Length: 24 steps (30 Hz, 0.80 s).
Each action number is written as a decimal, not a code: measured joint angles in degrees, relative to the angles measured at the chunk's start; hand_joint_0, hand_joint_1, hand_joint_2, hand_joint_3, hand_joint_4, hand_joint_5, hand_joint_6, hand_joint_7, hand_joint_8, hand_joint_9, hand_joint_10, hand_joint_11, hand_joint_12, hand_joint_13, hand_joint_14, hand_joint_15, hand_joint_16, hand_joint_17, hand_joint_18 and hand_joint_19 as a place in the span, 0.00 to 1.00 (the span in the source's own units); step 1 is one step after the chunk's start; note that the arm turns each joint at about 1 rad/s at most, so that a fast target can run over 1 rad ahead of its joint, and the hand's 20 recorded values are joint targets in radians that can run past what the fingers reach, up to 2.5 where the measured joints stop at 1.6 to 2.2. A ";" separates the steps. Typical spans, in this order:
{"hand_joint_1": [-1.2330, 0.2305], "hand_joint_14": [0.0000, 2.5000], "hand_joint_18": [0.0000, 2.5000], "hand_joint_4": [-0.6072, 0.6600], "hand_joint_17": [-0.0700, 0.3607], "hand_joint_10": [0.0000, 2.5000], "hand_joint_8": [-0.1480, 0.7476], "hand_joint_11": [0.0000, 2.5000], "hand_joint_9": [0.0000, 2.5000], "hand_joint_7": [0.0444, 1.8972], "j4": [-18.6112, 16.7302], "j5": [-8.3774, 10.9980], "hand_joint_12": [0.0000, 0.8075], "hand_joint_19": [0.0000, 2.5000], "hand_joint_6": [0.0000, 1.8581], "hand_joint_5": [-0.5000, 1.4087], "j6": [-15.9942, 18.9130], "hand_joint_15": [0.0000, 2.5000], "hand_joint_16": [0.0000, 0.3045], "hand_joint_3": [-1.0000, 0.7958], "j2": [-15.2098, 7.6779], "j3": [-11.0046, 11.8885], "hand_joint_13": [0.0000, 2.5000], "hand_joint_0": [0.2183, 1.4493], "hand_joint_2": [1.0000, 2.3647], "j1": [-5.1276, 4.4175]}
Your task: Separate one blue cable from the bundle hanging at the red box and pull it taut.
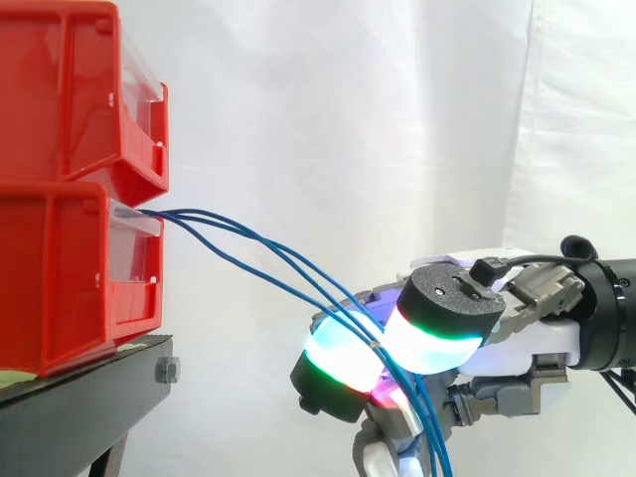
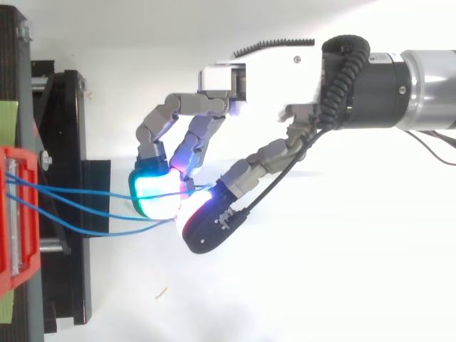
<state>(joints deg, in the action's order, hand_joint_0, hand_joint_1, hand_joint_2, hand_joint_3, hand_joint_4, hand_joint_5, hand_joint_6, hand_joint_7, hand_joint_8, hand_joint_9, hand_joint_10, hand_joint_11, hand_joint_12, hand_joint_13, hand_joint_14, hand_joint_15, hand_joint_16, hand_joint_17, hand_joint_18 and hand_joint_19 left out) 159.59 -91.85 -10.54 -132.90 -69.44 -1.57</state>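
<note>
Three thin blue cables (image 1: 260,254) leave the front of the lower red bin (image 1: 60,278) and slope down to the right. They pass between two glowing pads of my hand (image 1: 527,338), then hang loose below it. From above, the top cable (image 2: 85,191) runs across a cyan-green fingertip (image 2: 153,192) to the thumb pad (image 2: 206,214). The two lower cables (image 2: 92,217) converge under that fingertip. My hand (image 2: 278,78) has its fingers curled and thumb closed against them, pinching cable. How many cables are in the pinch I cannot tell.
A second red bin (image 1: 60,89) is stacked on the lower one. Both rest on a black stand (image 1: 89,383) at the left, which also appears from above (image 2: 68,178). A white curtain hangs behind. The arm comes in from the right.
</note>
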 measured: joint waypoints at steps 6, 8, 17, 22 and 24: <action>0.29 0.01 0.37 0.61 0.39 0.01 0.57 0.33 0.40 0.55 -0.03 0.00 0.49 0.18 0.49 0.17 0.16 0.20 0.15 0.28 0.01 0.00 0.38 0.29 0.00 -0.01; 0.35 0.01 0.37 0.62 0.40 0.01 0.57 0.32 0.40 0.56 -0.05 0.00 0.49 0.18 0.47 0.18 0.20 0.20 0.15 0.28 0.01 0.00 0.38 0.28 0.00 -0.01; 0.45 0.01 0.36 0.61 0.41 0.01 0.57 0.30 0.40 0.57 -0.76 0.15 0.48 0.21 0.46 0.18 0.36 0.20 0.15 0.31 0.01 0.00 0.37 0.31 0.00 0.02; 0.39 0.01 0.38 0.61 0.43 0.01 0.60 0.30 0.40 0.61 -1.08 0.08 0.51 0.19 0.46 0.18 0.70 0.19 0.17 0.43 0.01 0.00 0.38 0.31 0.01 0.18; 0.36 0.01 0.38 0.61 0.44 0.01 0.59 0.30 0.38 0.59 -1.10 0.04 0.52 0.18 0.47 0.17 0.74 0.19 0.17 0.46 0.01 0.00 0.38 0.32 0.01 0.25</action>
<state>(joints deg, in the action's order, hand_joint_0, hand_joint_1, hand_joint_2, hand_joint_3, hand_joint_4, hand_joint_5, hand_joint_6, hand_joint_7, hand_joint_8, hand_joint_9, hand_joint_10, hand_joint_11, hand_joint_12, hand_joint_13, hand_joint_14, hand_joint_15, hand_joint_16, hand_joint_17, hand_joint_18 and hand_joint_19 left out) 158.49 -91.80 -9.80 -132.89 -69.44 -1.33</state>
